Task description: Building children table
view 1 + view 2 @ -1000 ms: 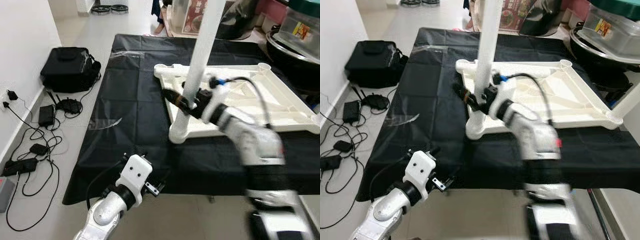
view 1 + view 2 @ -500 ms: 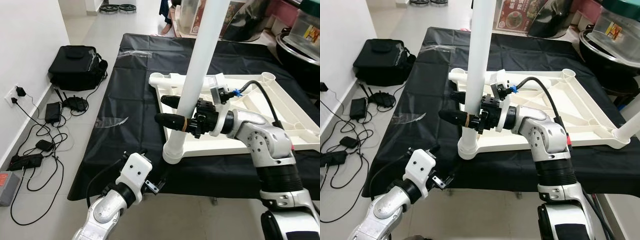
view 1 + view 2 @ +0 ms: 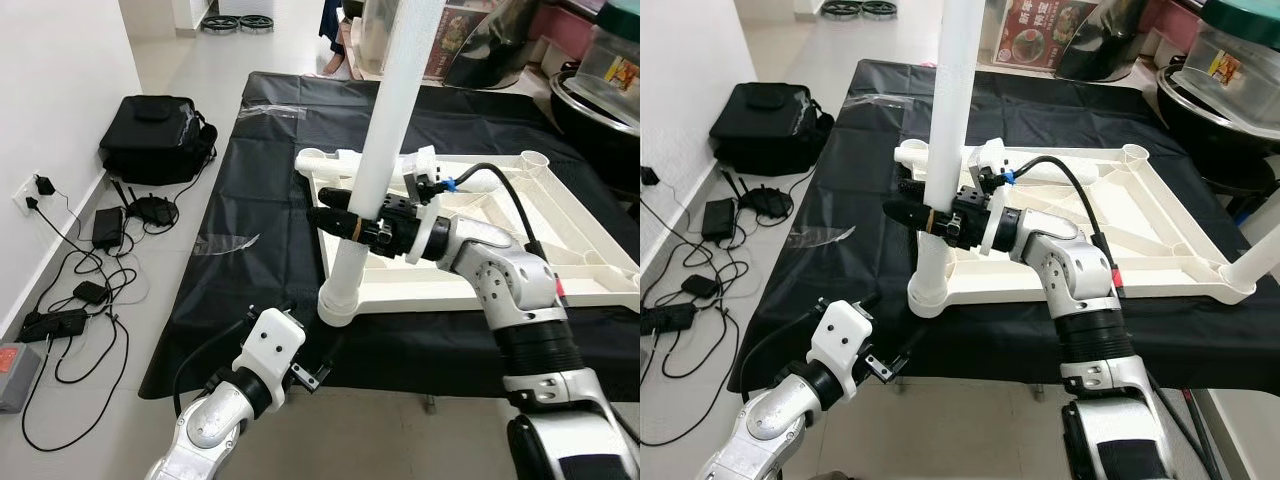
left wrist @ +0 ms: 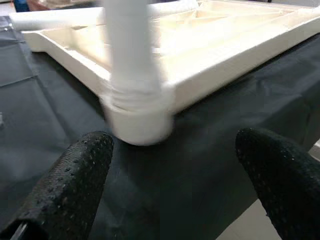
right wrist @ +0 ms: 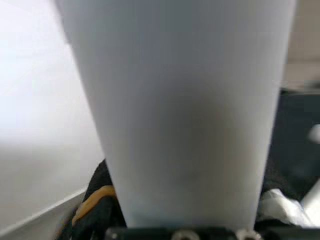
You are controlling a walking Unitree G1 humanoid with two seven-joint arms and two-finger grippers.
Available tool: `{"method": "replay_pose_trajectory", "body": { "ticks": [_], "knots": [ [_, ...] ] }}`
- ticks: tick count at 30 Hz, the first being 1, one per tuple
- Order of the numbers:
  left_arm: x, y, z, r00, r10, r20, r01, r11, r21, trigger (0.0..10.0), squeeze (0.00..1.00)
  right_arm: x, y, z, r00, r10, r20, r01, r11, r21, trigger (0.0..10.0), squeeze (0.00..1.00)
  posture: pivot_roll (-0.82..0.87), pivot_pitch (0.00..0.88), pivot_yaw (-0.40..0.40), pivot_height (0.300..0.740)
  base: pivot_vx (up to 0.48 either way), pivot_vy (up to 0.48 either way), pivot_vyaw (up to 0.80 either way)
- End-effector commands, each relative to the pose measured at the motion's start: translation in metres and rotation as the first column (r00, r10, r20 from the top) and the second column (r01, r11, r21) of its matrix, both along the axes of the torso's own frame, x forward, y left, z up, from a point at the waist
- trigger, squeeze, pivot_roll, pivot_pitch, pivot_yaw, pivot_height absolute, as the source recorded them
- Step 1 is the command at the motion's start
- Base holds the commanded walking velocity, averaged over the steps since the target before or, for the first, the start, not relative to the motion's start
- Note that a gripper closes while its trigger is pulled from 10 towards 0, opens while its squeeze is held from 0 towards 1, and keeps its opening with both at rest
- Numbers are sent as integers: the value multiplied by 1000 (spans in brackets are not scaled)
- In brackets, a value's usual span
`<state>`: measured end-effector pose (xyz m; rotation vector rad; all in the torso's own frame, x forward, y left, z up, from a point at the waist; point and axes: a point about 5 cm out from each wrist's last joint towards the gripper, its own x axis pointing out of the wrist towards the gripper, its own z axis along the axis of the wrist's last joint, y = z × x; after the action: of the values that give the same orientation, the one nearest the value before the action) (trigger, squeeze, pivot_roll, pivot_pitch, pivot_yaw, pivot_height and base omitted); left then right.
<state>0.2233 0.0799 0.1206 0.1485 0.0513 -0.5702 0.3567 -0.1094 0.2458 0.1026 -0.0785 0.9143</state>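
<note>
The white plastic table top lies upside down on a black cloth. A white table leg stands upright in the near-left corner socket. My right gripper is shut on this leg a little above the socket, one black finger on each side; the right wrist view has the leg pressed between the fingers. My left gripper hangs low at the cloth's near edge, open, facing the socket and touching nothing. A second white leg lies across the far side of the top.
The black cloth covers a low surface ending just before my left arm. A black bag and chargers with cables lie on the floor at left. Pots and containers crowd the back right. Another white tube rises at the near-right corner.
The head camera has shifted and the picture has sharpened. My right gripper has stayed around the upright leg, sitting slightly higher on it. The left arm has not moved.
</note>
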Motion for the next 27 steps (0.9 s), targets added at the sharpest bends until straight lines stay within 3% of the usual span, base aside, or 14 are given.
{"method": "replay_pose_trajectory", "body": {
  "ticks": [1,2,3,5,6,11,12,16,17,20,21,22,24,27],
  "knots": [
    [-2,0,-6,1000,4,-24,-4,1000,5,10000,0,22,-38,-12,881,-464,-96,468,884,22,0,0,143,81,-89,740,0,0,0],
    [-2,0,-6,1000,4,-24,-4,1000,5,10000,0,22,-38,-12,881,-464,-96,468,884,22,0,0,143,81,-89,740,0,0,0],
    [-2,0,-6,1000,3,-25,-3,1000,5,10000,0,25,-44,-14,809,-580,-98,583,812,13,0,0,143,81,-89,740,0,0,0],
    [-2,0,-7,1000,-2,-24,2,1000,8,10000,0,20,-71,-21,505,-856,-111,861,508,-2,0,0,142,76,-89,740,0,0,0],
    [-2,0,-7,1000,-3,-24,4,1000,9,10000,0,17,-78,-24,423,-898,-118,904,427,-4,0,0,142,76,-89,740,0,0,0],
    [-2,0,-7,1000,-3,-23,3,1000,11,10000,0,6,-68,-29,319,-939,-129,946,324,-24,0,0,148,75,-90,740,0,0,0],
    [-2,0,-7,1000,-2,-23,3,1000,13,10000,0,0,-49,-37,323,-930,-178,941,336,-47,1647,0,149,71,-91,740,0,0,0],
    [-2,0,-7,1000,-2,-23,3,1000,13,10000,0,0,-41,-40,345,-916,-205,931,362,-51,1647,0,149,71,-91,740,0,0,0],
    [-2,-1,-8,1000,-4,-25,4,1000,13,10000,0,2,-25,-41,424,-873,-241,895,445,-38,10000,0,148,71,-89,740,0,0,0],
    [-3,-1,-8,1000,-5,-26,6,1000,13,10000,0,3,-14,-41,476,-839,-264,866,500,-27,10000,0,148,71,-89,740,0,0,0],
    [-3,-1,-8,1000,-7,-26,7,1000,12,10000,0,5,-2,-40,564,-783,-264,810,586,-8,10000,0,146,68,-93,740,0,0,0],
    [-3,-2,-8,1000,-7,-26,8,1000,11,10000,0,6,8,-38,645,-719,-259,747,665,14,10000,1000,146,67,-93,740,0,0,0],
    [-3,-2,-8,1000,-7,-26,8,1000,11,10000,0,6,8,-38,645,-719,-259,747,665,14,10000,1000,146,67,-93,740,0,0,0],
    [-3,-2,-8,1000,-5,-27,6,1000,9,10000,0,5,23,-25,896,-356,-267,405,901,158,10000,1000,146,68,-95,740,0,0,0]
  ]
}}
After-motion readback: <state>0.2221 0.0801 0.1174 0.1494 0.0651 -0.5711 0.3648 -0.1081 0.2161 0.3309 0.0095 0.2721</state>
